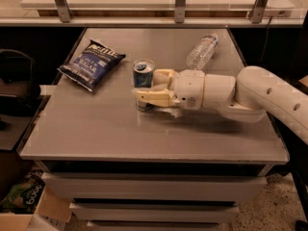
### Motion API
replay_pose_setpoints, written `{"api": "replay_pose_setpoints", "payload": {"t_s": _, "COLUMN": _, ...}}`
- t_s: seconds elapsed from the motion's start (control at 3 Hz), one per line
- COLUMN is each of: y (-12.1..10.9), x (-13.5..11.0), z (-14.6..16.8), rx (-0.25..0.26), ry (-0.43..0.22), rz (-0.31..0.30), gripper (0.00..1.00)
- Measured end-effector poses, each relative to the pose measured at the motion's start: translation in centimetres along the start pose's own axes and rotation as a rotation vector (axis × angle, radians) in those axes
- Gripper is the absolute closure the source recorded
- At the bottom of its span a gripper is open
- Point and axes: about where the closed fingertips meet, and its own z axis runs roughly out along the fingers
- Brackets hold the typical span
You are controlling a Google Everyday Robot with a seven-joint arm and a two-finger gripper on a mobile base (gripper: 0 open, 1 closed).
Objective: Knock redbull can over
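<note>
The chip bag (91, 64) carries white lettering; only "EGAR" reads clearly. Markings on the redbull can (142, 77) are illegible. The gripper (147, 86) straddles that can, fingers apart.

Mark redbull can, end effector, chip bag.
redbull can (143, 77): camera view, blue upper body.
end effector (148, 86): camera view, midway between fingertips, at the can.
chip bag (91, 64): camera view, middle of front panel.

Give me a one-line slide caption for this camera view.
Gripper at the upright redbull can on a grey table, with a chip bag and a lying water bottle nearby.
</note>
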Motion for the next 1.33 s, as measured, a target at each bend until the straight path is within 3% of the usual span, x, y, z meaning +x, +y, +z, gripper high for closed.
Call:
{"api": "replay_pose_setpoints", "payload": {"t_s": 0.33, "y": -0.5, "x": 0.1, "z": 0.2, "rx": -0.006, "ry": 0.01, "rz": -0.006, "gripper": 0.88}}
{"api": "replay_pose_setpoints", "payload": {"t_s": 0.67, "y": -1.0, "x": -0.2, "z": -0.2, "rx": -0.005, "ry": 0.072, "rz": -0.039, "gripper": 1.0}}
{"api": "replay_pose_setpoints", "payload": {"t_s": 1.33, "y": -1.7, "x": -0.7, "z": -1.4, "rx": 0.021, "ry": 0.333, "rz": -0.195, "gripper": 1.0}}
